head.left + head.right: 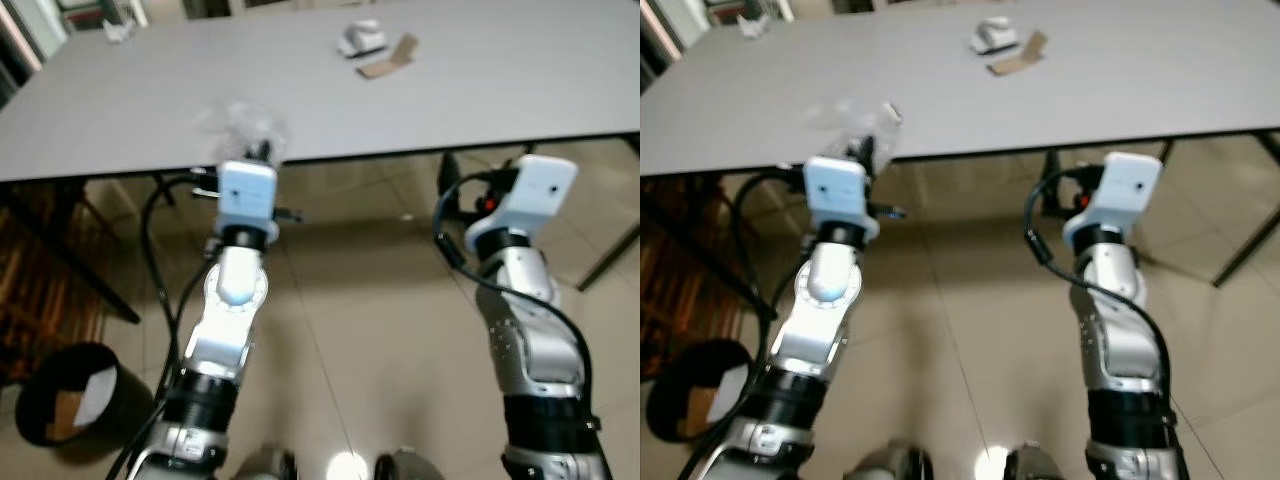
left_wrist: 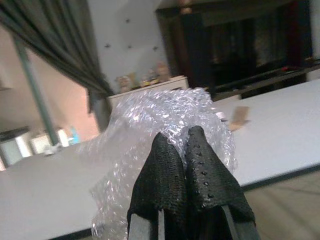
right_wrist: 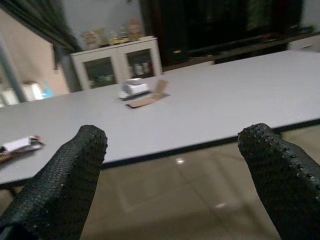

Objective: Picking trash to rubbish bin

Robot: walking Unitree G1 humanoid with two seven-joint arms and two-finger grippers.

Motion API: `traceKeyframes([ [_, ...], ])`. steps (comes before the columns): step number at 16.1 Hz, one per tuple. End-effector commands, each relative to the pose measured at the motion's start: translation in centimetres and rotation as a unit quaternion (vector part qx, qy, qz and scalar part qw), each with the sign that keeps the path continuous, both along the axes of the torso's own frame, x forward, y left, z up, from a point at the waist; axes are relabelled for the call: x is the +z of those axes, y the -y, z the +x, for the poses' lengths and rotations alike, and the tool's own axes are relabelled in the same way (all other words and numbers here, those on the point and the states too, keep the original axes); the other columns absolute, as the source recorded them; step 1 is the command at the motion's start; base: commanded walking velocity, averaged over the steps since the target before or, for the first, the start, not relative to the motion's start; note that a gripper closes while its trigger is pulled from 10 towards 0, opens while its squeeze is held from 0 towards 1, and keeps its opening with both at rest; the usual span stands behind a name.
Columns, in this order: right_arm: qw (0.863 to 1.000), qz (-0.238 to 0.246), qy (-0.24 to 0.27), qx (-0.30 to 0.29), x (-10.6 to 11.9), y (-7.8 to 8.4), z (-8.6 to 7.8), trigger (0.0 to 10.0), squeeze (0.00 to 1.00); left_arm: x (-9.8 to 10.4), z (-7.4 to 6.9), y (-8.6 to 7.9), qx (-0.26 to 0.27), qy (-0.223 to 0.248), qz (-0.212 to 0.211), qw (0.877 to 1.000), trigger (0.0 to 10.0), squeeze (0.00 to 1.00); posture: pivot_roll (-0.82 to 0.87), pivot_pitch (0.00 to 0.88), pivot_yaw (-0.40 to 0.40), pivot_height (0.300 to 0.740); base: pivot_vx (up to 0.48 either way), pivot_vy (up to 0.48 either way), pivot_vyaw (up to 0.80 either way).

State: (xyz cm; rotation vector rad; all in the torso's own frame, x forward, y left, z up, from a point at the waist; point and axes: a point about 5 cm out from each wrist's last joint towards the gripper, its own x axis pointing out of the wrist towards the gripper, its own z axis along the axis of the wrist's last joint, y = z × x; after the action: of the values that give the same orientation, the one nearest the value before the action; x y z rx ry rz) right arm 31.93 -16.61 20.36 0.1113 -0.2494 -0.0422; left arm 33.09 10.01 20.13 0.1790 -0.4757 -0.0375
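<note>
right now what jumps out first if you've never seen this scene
The left gripper, fingers shut on a wad of clear bubble wrap at the near edge of the grey table. The right gripper is open in front of that edge. Farther back on the table lie a cardboard scrap and a white wad; a black bin stands on the floor at the robot's left.

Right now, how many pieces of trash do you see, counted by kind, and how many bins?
Bubble wrap: 1
Cardboard: 1
White crumpled paper: 1
Small item at far table corner: 1
Small white item near the table's near edge: 1
Bin: 1
Total: 6
</note>
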Motion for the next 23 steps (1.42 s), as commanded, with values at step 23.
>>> traceKeyframes([
  [23, 0.999, -0.018, -0.006, 0.04, -0.4, -1.6, -0.1, 10.0, 0.0, -0.3, 0.2, -0.4, 0.012, -0.009, 0.006, 1.0, 10.0, 0.0, -0.09, 0.138, 0.069, 0.74, -0.022, 0.0, 0.49],
])
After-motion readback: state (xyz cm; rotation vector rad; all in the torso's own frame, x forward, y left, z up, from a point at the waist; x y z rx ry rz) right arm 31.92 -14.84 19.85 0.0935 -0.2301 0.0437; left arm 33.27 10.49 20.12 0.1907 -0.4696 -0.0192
